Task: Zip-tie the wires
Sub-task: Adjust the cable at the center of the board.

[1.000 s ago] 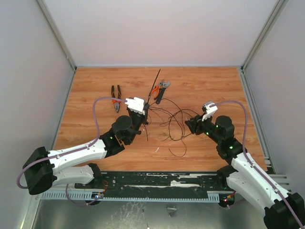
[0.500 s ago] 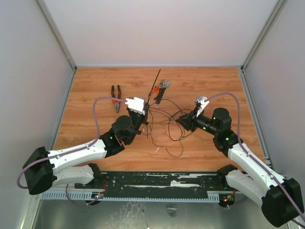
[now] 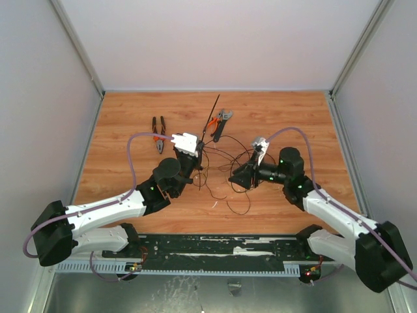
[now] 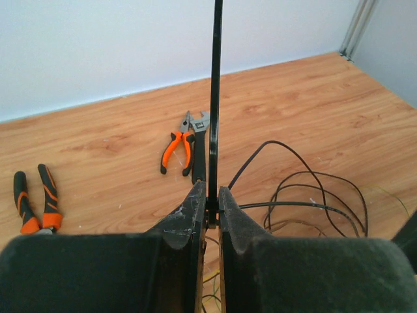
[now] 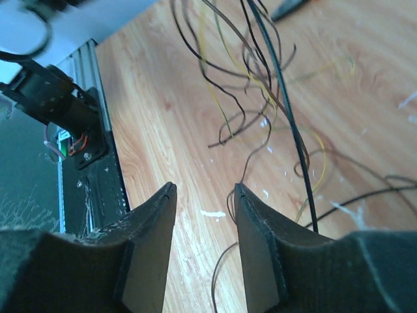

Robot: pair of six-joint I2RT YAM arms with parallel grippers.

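L end effector (image 4: 208, 195) is pinching the zip tie (image 4: 215, 98), strip sticking straight up past the fingers. R end effector (image 5: 205, 195) is hovering w/ jaws partly apart, nothing btwn them, just over the wires (image 3: 228, 163) lying mid table (image 3: 130, 117).

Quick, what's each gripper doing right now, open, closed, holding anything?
Left gripper: closed on the zip tie.
Right gripper: open, holding nothing; the wires lie just ahead of it.

A thin, straight black zip tie (image 3: 212, 117) stands raised over the tabletop's middle, leaning toward the far edge. Just right of it, thin black wires (image 3: 228, 163) sprawl in loose loops.
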